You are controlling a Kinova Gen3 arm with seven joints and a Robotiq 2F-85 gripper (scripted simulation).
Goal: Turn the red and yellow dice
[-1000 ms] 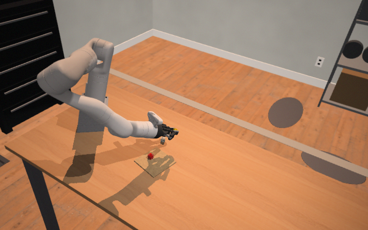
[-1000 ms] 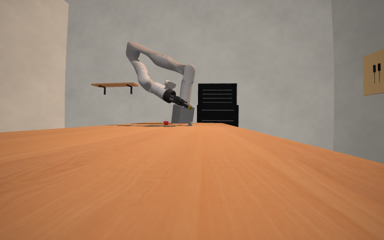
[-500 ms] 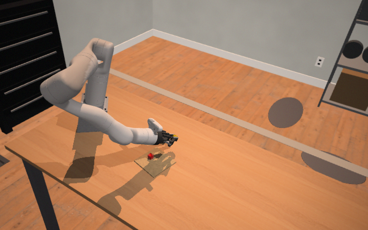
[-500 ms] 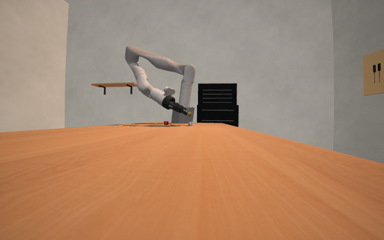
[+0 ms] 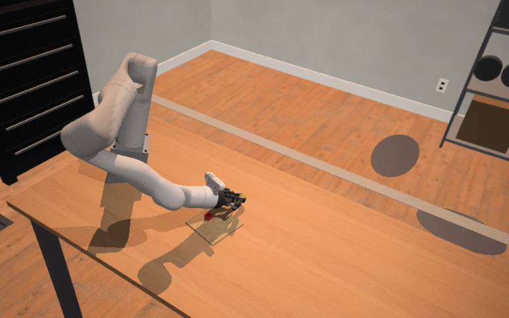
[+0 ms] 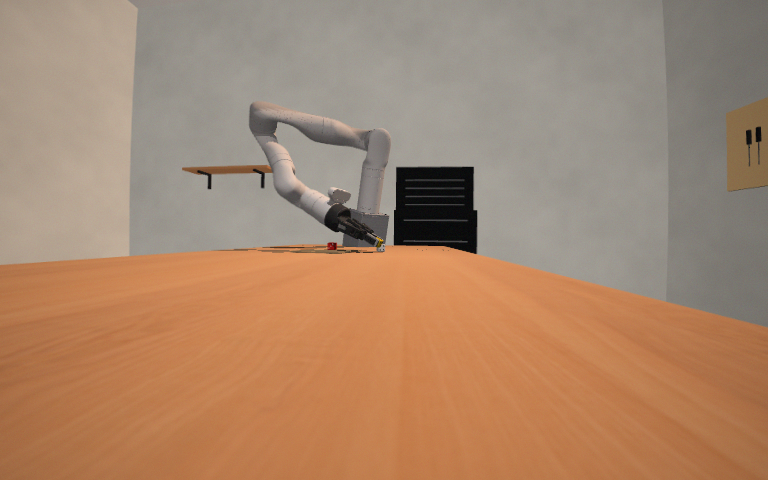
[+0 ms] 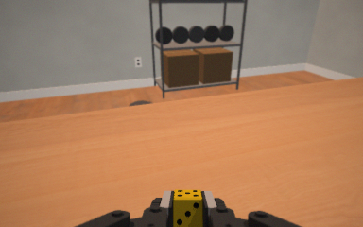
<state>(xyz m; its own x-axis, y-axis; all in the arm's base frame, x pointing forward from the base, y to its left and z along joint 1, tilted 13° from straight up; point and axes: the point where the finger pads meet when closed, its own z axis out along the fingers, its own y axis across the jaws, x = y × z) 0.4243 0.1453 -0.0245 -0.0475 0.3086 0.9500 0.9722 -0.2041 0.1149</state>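
We see, left to right from above, the red die [image 5: 208, 216] [image 6: 332, 246] on the mat [image 5: 213, 230], nearer the counter's [image 5: 319, 243] [image 6: 396, 362] [image 7: 180, 151] left corner than its right end; then our fingers [image 5: 240, 199] [image 6: 378, 242], clamped on the yellow die [image 5: 242, 195] [image 6: 379, 243] [image 7: 187, 209], well in from the counter's far long edge.

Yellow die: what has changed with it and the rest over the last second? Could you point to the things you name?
The claw [image 5: 241, 199] [image 6: 378, 242] [image 7: 187, 204], shut on the yellow die [image 5: 242, 195] [image 6: 379, 242] [image 7: 187, 210], has come down toward the table [image 5: 319, 243] [image 6: 396, 367] [image 7: 189, 147]. Nothing was newly gripped or released. The red die [image 5: 207, 216] [image 6: 331, 246], white die [image 6: 382, 247] and mat [image 5: 215, 233] look unmoved.
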